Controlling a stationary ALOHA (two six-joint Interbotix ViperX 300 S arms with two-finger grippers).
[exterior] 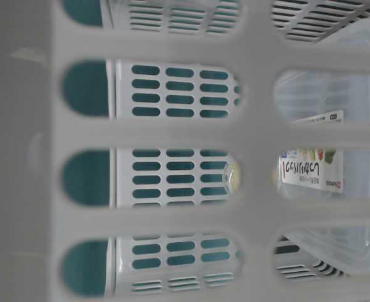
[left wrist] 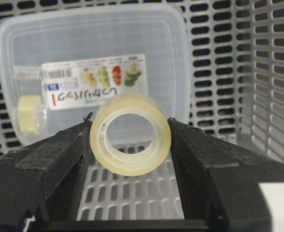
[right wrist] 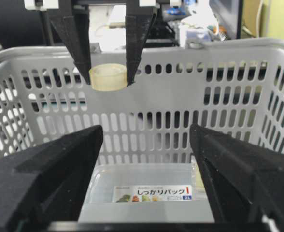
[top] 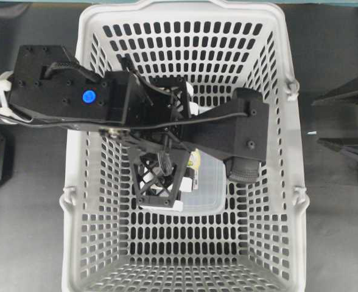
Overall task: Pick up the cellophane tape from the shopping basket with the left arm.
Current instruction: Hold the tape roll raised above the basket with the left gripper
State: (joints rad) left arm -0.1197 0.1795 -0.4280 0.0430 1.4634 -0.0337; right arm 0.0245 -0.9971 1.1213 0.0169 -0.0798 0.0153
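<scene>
My left gripper point(left wrist: 131, 140) is shut on the cellophane tape point(left wrist: 130, 133), a pale-yellow translucent ring pinched by its sides between the two black fingers. In the right wrist view the fingers hang down with the tape point(right wrist: 108, 77) held near rim height inside the grey shopping basket point(right wrist: 219, 96). In the overhead view the left arm, with its blue light, reaches into the basket point(top: 185, 9) from the left, and its gripper point(top: 176, 149) points down. My right gripper point(top: 318, 121) is open and empty outside the basket's right wall.
A large clear plastic box point(left wrist: 93, 43) with a long white label lies flat on the basket floor under the held tape. A second small pale-yellow roll point(left wrist: 28, 113) in clear wrapping lies at the box's edge and also shows in the table-level view point(exterior: 232, 176).
</scene>
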